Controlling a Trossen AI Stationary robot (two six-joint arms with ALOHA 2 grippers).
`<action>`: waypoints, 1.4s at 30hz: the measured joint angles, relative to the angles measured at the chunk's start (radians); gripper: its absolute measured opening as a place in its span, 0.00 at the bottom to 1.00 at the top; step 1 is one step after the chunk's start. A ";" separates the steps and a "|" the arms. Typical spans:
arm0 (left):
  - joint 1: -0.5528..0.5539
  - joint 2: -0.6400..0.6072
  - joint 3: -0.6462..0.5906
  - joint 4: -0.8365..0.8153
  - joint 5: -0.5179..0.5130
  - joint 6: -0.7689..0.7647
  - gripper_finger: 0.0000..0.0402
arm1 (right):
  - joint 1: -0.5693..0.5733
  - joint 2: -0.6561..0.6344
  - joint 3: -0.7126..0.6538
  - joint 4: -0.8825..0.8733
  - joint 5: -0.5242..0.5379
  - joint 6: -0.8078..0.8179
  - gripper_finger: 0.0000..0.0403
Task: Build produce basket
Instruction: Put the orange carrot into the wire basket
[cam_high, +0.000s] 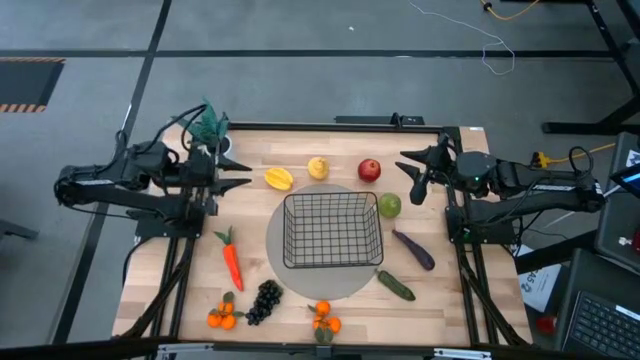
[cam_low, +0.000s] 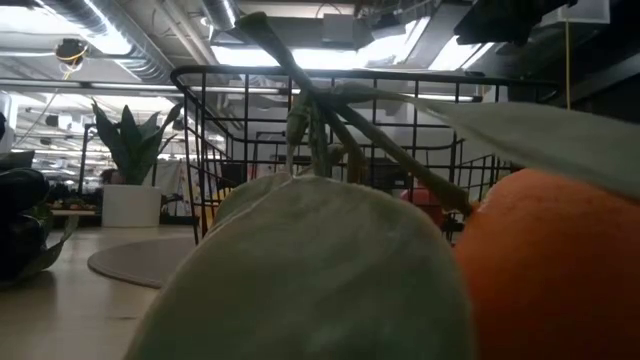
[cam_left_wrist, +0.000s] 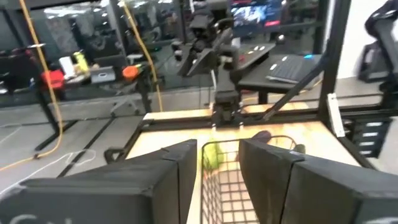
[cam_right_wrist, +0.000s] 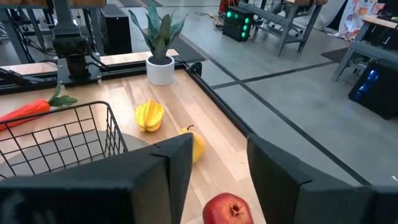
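Observation:
The black wire basket (cam_high: 332, 230) stands empty on a round grey mat (cam_high: 280, 270) at the table's middle. Around it lie a yellow starfruit (cam_high: 279, 179), a yellow pear, a red apple (cam_high: 369, 170), a green pear (cam_high: 389, 206), a purple eggplant (cam_high: 413, 250), a cucumber (cam_high: 396, 286), a carrot (cam_high: 231, 262), black grapes (cam_high: 264, 301) and tangerines (cam_high: 222, 317). My left gripper (cam_high: 243, 182) is open and empty at the far left, above the table. My right gripper (cam_high: 410, 172) is open and empty at the far right, beside the apple (cam_right_wrist: 227, 208).
A teal plant in a white pot (cam_high: 209, 130) stands at the far left corner behind my left gripper. More tangerines (cam_high: 324, 320) lie at the near edge and fill the low view (cam_low: 560, 270). Bare wood shows between the basket and the table's left edge.

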 joint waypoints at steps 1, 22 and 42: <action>0.000 0.003 0.000 -0.001 -0.006 0.000 0.28 | 0.000 0.000 0.000 0.000 0.000 0.000 0.37; -0.026 0.042 -0.038 -0.779 0.242 -0.550 0.27 | 0.000 0.000 0.000 -0.009 -0.002 0.003 0.37; -0.185 0.213 -0.263 -0.769 0.212 -0.647 0.26 | 0.000 0.000 0.000 -0.008 -0.002 0.032 0.37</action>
